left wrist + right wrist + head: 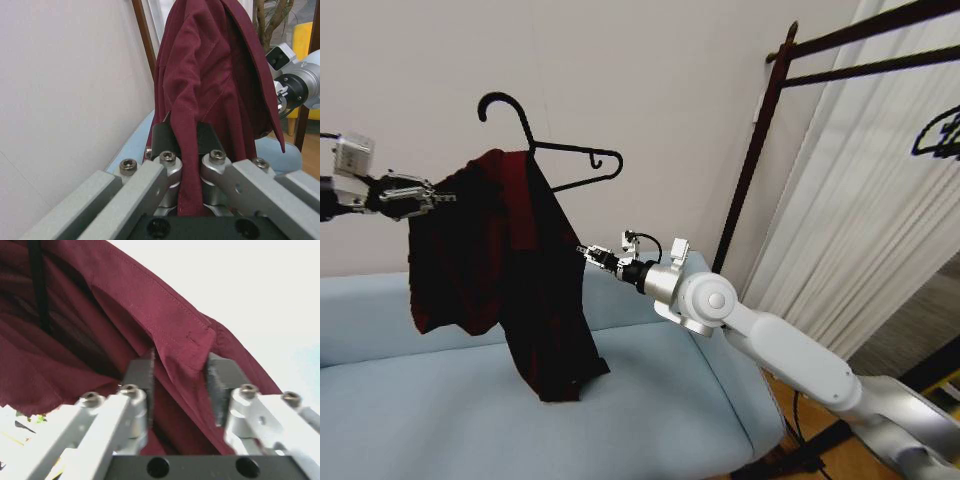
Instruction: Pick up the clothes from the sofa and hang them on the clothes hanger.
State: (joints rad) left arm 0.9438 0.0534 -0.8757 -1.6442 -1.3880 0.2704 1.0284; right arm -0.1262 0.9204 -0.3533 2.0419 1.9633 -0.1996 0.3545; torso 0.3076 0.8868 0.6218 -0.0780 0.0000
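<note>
At the left of the head view, your left hand (440,196) is clamped on the dark red shirt (535,300), which drapes over a black hanger (568,147) in the air above the pale blue sofa (650,400). Just right of it, your right hand (586,251) is closing on the shirt's edge between its pads. A dark rack (760,140) stands at upper right.

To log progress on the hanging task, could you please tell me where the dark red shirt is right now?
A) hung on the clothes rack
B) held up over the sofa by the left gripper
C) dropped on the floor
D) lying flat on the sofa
B: the dark red shirt hangs in the air above the sofa, pinched by the left gripper on one side while the right gripper closes on the other, with a black hanger partly inside it.
</note>
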